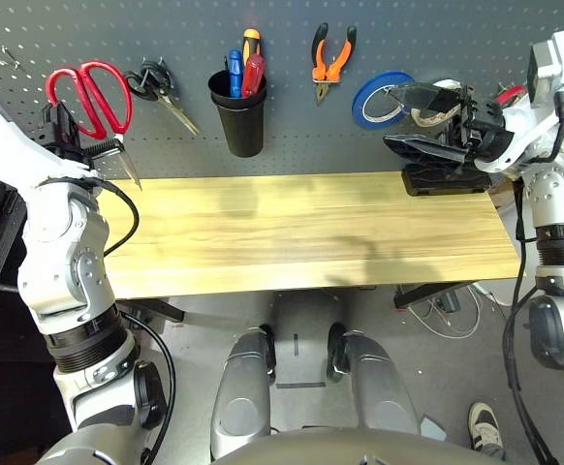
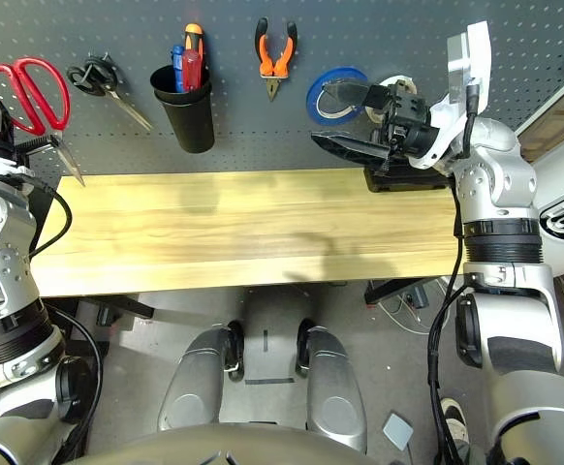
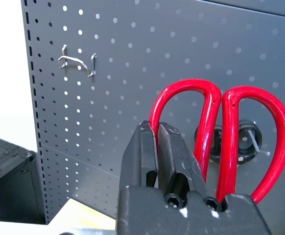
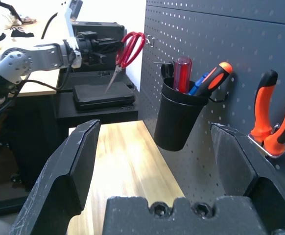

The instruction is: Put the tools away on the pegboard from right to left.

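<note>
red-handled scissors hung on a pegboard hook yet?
No, the red-handled scissors sit clamped in the left pincer, off the empty metal hook.

The pale wooden bench top (image 1: 292, 232) runs along the foot of the pegboard (image 1: 282, 107) — one black flat block (image 1: 444, 180) lies at its far right corner.

The pegboard (image 1: 282, 87) is set upright behind the table (image 1: 292, 232). On the pegboard, from right to left, two tape rolls (image 1: 379, 100), the pliers (image 1: 332, 60), the cup (image 1: 238, 113) and a pair of scissors (image 1: 158, 89) are hung. A screwdriver (image 1: 253, 70) and other tools are stood in the cup. An empty hook (image 3: 76, 62) is fixed further left. The other scissors (image 1: 93, 102) are held in the left gripper (image 1: 64, 136), in front of the board's left part. The right gripper (image 1: 427, 121) is placed before the tape rolls.
</note>
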### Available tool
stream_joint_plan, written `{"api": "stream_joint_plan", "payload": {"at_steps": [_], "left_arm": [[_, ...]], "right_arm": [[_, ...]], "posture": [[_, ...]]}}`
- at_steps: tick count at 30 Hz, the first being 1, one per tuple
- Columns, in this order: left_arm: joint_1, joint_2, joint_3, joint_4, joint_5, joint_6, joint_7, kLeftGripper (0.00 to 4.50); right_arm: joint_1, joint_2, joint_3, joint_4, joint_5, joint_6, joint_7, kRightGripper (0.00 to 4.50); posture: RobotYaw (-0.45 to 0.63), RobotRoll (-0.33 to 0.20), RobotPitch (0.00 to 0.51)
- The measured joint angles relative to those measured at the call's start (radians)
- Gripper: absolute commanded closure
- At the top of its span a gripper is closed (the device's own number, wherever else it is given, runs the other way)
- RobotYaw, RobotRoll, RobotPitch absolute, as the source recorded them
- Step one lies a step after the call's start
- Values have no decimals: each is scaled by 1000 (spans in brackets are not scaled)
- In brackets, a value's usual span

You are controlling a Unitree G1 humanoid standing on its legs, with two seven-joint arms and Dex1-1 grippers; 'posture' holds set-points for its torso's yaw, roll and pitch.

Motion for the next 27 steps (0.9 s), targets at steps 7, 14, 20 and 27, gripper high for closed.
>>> {"api": "stream_joint_plan", "payload": {"at_steps": [7,14,20,27], "left_arm": [[-80,0,-57,203,31,-114,-16,4456],[-156,-17,-86,404,65,-230,-14,4456],[-196,-26,-99,523,72,-293,-10,2824],[-143,-14,-114,473,72,-289,-54,103]], "right_arm": [[0,6,0,2,-1,-5,1,0],[6,17,0,-14,-1,-5,-23,0],[33,17,-1,-47,-1,-4,-45,0],[58,15,-22,-69,14,3,-84,0]], "posture": [[19,0,133],[-8,0,134],[-21,0,133],[-18,0,128]]}}
